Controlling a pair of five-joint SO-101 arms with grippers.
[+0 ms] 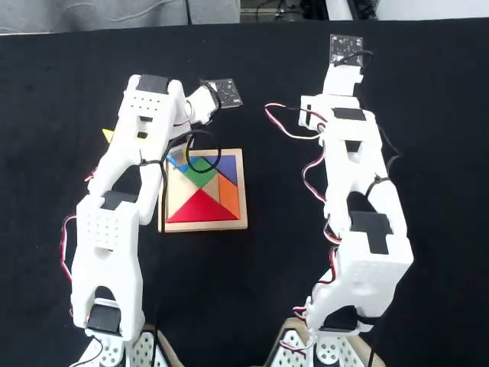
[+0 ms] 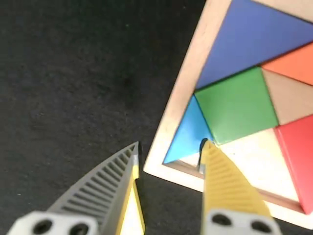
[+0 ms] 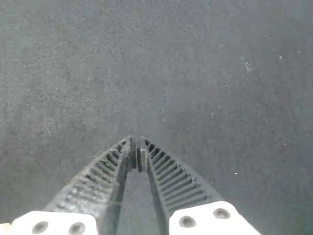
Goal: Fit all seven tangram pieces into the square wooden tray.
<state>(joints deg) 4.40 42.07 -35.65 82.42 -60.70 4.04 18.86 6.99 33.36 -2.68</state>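
The square wooden tray [image 1: 203, 226] lies on the black cloth under my left arm. It holds a red triangle [image 1: 200, 208], an orange piece [image 1: 229, 195], a green square [image 2: 237, 105], a dark blue triangle [image 2: 254, 34], a tan piece [image 2: 293, 98] and a small light blue triangle [image 2: 188, 129]. A patch of bare tray floor [image 2: 244, 156] shows between the light blue and red pieces. My left gripper [image 2: 169, 143] is open astride the tray's rim [image 2: 195, 54], one fingertip [image 2: 204, 147] by the light blue triangle's corner. My right gripper [image 3: 136, 147] is shut over bare cloth.
A yellow piece [image 1: 108, 135] lies on the cloth left of the left arm, partly hidden by it. The right arm [image 1: 359, 191] stretches along the table's right side, away from the tray. Black cloth covers the whole table.
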